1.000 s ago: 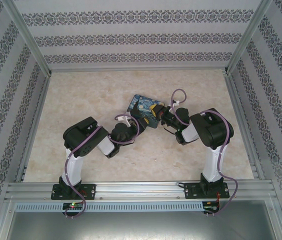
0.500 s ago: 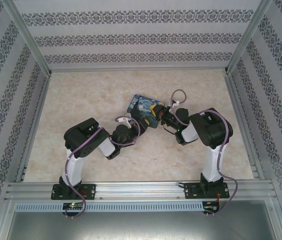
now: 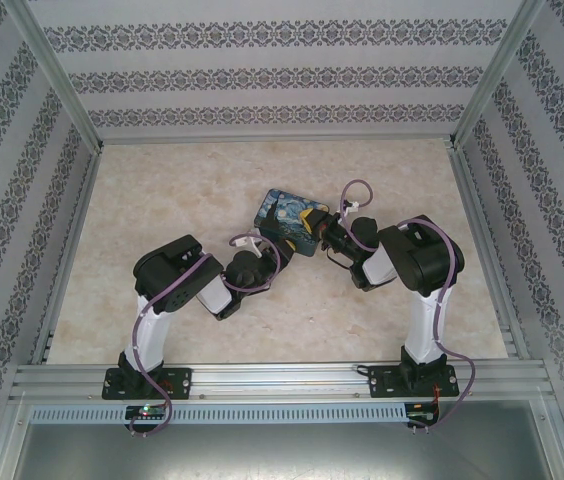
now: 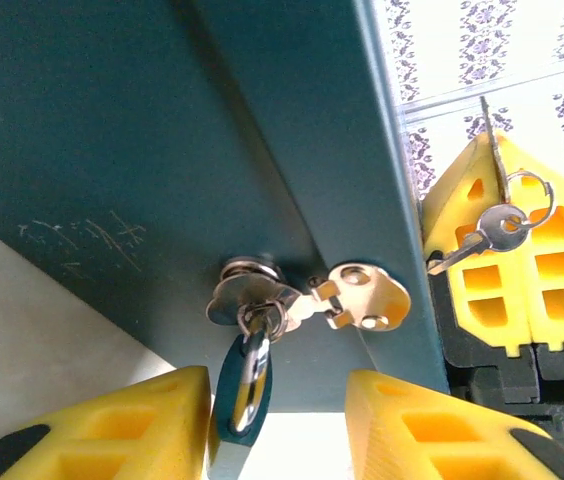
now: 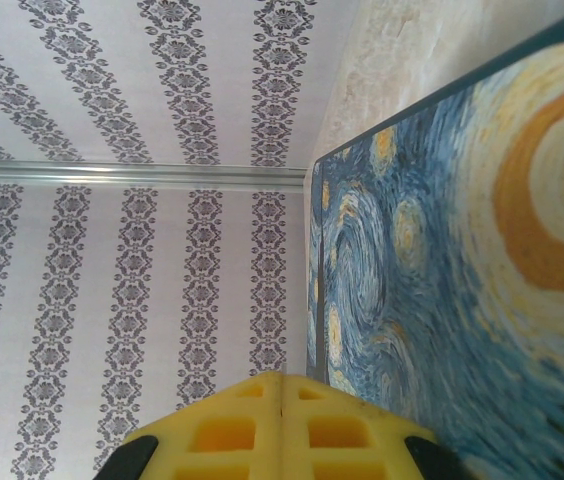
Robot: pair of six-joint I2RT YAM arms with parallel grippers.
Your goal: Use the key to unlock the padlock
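The tiny teal padlock (image 4: pixel 243 388) hangs by its silvery shackle from the hasp (image 4: pixel 347 298) on the dark side of the starry-night painted box (image 3: pixel 287 222). My left gripper (image 4: pixel 277 380) is open around the padlock, which lies against the left finger (image 4: pixel 112 430) with a gap to the right one. At the box's corner my right gripper (image 4: pixel 497 148) is shut on the key (image 4: pixel 492 125). Its thin blade sticks out at the fingertips, and a second key on a ring (image 4: pixel 490 230) dangles against them. In the right wrist view the right gripper (image 5: pixel 282 378) is shut beside the painted lid (image 5: pixel 462 270).
The box lies mid-table between both arms, on the pale marble-patterned tabletop (image 3: pixel 162 190). Patterned walls with metal posts (image 3: pixel 52 70) close off the left, right and back. There is free tabletop on all sides of the box.
My left arm has shifted slightly to the right, staying at the box's near side. The right arm and the box have not moved.
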